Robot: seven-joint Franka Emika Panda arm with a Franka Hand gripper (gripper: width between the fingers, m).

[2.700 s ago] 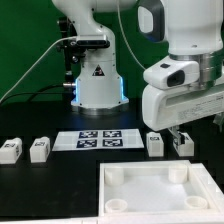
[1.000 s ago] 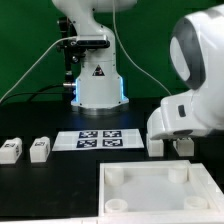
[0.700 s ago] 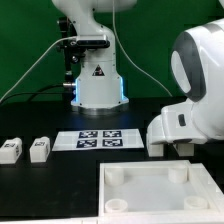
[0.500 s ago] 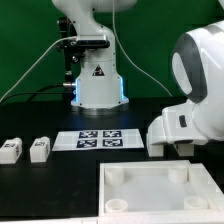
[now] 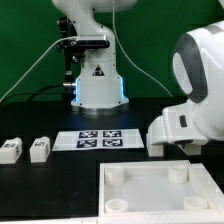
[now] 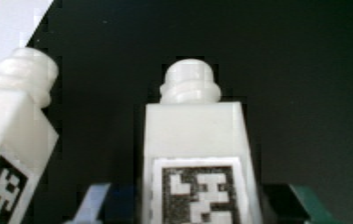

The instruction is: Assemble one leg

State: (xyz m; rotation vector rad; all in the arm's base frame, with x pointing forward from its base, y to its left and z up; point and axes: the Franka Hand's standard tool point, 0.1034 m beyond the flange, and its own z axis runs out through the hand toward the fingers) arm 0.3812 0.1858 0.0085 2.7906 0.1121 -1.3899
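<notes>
Two legs fill my wrist view: centre leg (image 6: 199, 130) between the gripper (image 6: 196, 205) fingers, neighbouring leg (image 6: 16, 115) just beside; the centre leg is clenched. Socketed panel (image 5: 107, 185) and marker board (image 5: 98, 139) lie apart

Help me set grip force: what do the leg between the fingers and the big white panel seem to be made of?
The leg: looks like hard white plastic, matte, with a rounded peg on its end; its black-and-white tag looks printed or stuck on. The white panel: probably the same rigid plastic, matte, with raised rim and round corner sockets. Neither shows gloss or grain.
</notes>
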